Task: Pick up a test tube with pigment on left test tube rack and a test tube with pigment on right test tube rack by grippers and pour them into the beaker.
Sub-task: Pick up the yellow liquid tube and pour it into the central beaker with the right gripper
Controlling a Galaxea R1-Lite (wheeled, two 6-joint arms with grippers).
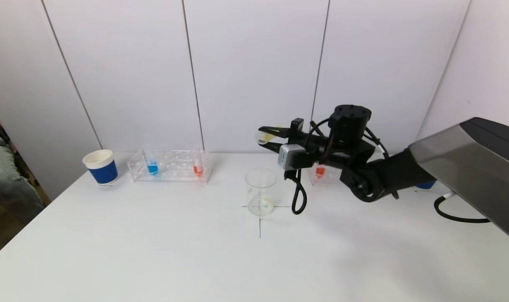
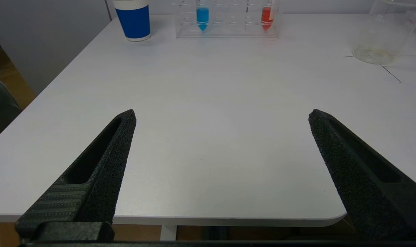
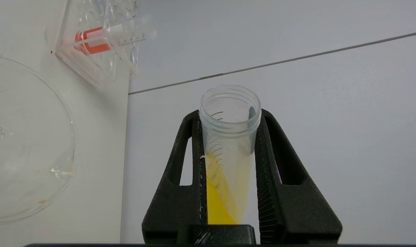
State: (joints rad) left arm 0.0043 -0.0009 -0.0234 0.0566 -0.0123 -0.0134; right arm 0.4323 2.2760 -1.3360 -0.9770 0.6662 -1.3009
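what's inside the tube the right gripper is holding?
Yellow pigment sits inside the test tube, clamped by the right gripper above the beaker. The tube's base is hidden behind the gripper body.

White panelled wall (image 1: pixel 254 71) behind white table (image 1: pixel 153 251); brown floor (image 1: pixel 2 226) left.

So the right gripper (image 1: pixel 267 140) is up above the beaker (image 1: pixel 260 191), test tube (image 1: pixel 263 137) between its fingers. Left rack (image 1: pixel 170 166) sits way off to its left, right rack (image 1: pixel 321 173) just behind-right.
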